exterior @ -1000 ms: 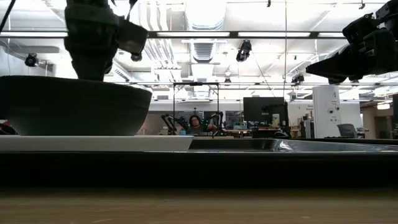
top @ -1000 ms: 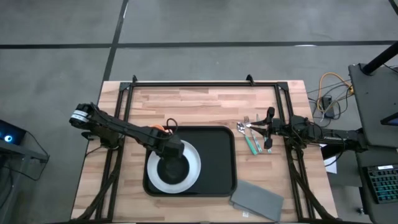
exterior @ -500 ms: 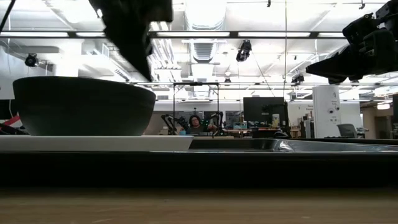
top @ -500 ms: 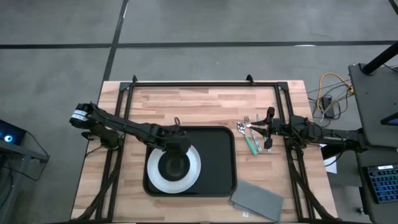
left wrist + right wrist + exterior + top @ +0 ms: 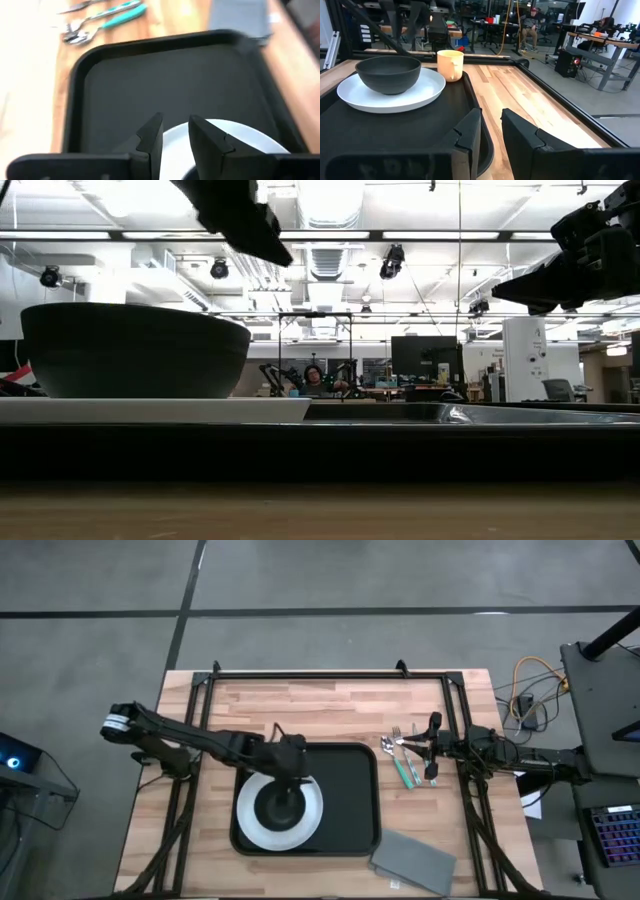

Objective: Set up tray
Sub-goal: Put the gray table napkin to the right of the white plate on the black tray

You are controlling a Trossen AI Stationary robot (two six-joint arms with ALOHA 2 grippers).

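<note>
Currently I see tray mid-counter; plate and bowl set on it. Cutlery, napkin remain near right edge. Left pincer above plate, slightly parted, empty. Right pincer beside cutlery, slightly parted, empty.

The tray's right half lay bare, open to a gripper from above. At the frame's centre-left the plate and bowl filled its left half, the left arm crossing above them.
</note>
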